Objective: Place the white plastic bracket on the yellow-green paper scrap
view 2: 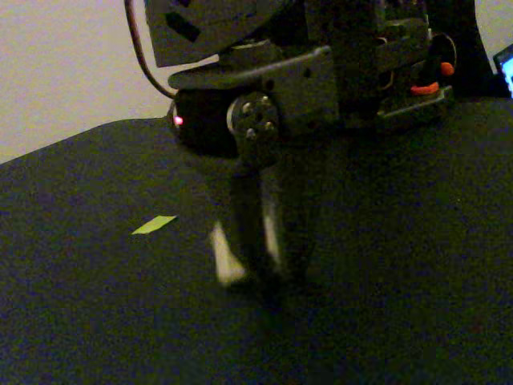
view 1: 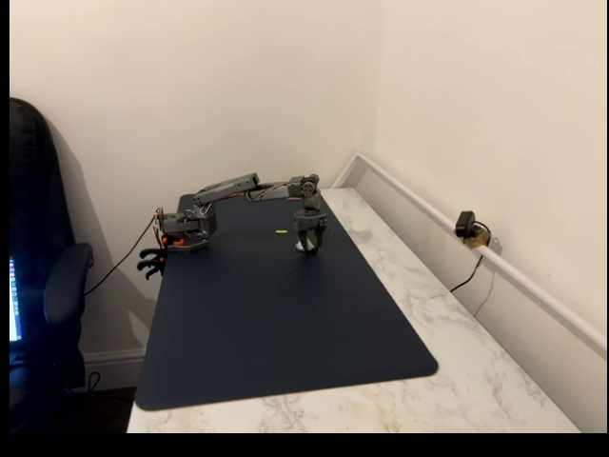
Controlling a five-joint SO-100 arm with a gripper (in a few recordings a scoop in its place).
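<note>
On the dark mat [view 1: 276,324] in the wide fixed view, the arm [view 1: 228,190] reaches from its base [view 1: 186,228] at the mat's 10 o'clock corner toward the far edge, with the wrist bent so that the gripper [view 1: 307,249] points straight down. Its tips sit at or just above the mat surface. A small pale spot at the tips is the bracket [view 1: 301,247], lying on the 9 o'clock side of the gripper. The scrap [view 1: 281,231] is a bright sliver flat on the mat, near the gripper at about its 10 o'clock and clearly apart from the bracket. The mat lies on a marble-patterned table [view 1: 447,314], and a small camera [view 1: 466,227] sits by the wall rail at 3 o'clock.

In the close fixed view, the gripper [view 2: 260,269] comes down from the top of the frame, blurred. The bracket [view 2: 225,258] appears as a pale tilted piece against the 9 o'clock side of the fingers [view 2: 272,233], low at the mat. The blur hides whether the fingers are pinching it or merely touching it, so the spread of the jaws cannot be told. The scrap [view 2: 154,224] lies flat at 9 o'clock from the bracket, with bare mat [view 2: 96,321] between them. A red light [view 2: 178,121] glows on the arm above.
</note>
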